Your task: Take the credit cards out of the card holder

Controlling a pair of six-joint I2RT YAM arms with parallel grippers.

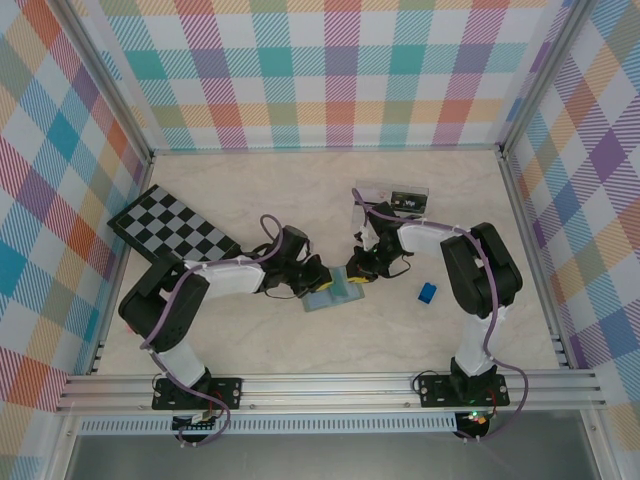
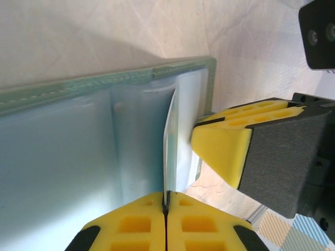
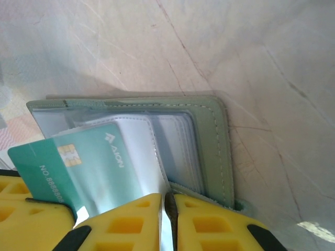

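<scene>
Left wrist view puts the left end effector (image 2: 166, 205) at the bottom of the frame, its yellow pads pressed together on the near edge of a credit card (image 2: 168, 141), seen edge-on and standing up out of a clear sleeve. From the right wrist the card shows its teal face, chip and printing, drawn partly clear of the pocket and slanting toward the lower left. The right end effector (image 3: 167, 206) is all but closed, pinching a thin plastic leaf at the edge of the card holder (image 3: 212, 136). The holder lies open on the desk (image 3: 246, 57) between the two arms, sage cover down and pale sleeves up. The step in hand looks like drawing this card out. To do it well, the pull should run along the card's own plane and straight out of the sleeve mouth, since any twist would likely bind it against the plastic. The right grip should pin the holder flat so it neither lifts nor slides with the card. Whether more cards sit in the sleeves behind, I cannot tell.
</scene>
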